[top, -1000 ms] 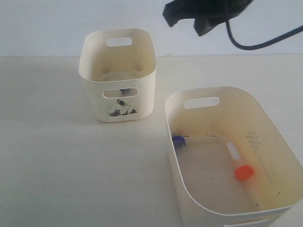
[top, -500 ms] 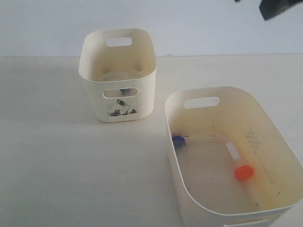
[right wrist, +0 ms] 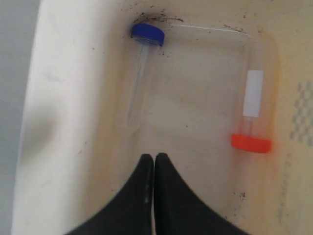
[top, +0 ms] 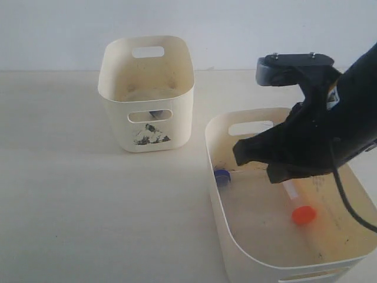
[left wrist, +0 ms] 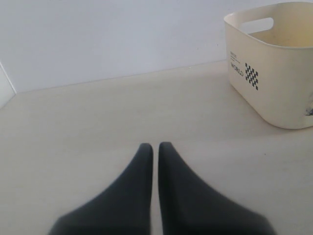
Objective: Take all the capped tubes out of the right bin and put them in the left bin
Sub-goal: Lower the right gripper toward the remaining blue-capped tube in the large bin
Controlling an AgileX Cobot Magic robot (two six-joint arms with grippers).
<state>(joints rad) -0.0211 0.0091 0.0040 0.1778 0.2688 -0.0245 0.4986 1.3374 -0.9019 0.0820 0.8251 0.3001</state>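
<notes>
The right bin (top: 219, 224) holds two capped tubes lying on its floor. One has a blue cap (top: 222, 176) and lies by the bin's left wall; the other, orange-capped (top: 303, 214), lies toward the right. My right arm (top: 318, 130) hangs over this bin. In the right wrist view my right gripper (right wrist: 154, 157) is shut and empty above the bin floor, between the blue-capped tube (right wrist: 146, 34) and the orange-capped tube (right wrist: 252, 143), touching neither. The left bin (top: 118, 118) stands apart at the back left. My left gripper (left wrist: 155, 145) is shut and empty over bare table.
A dark blue item (top: 156, 114) shows through the left bin's front slot. In the left wrist view the left bin (left wrist: 274, 78) stands off to one side, with a checker print on its wall. A pale wall runs behind the table.
My right arm, at the top edge of the exterior view before, has come down over the right bin. Both tubes and both bins lie where they were.
</notes>
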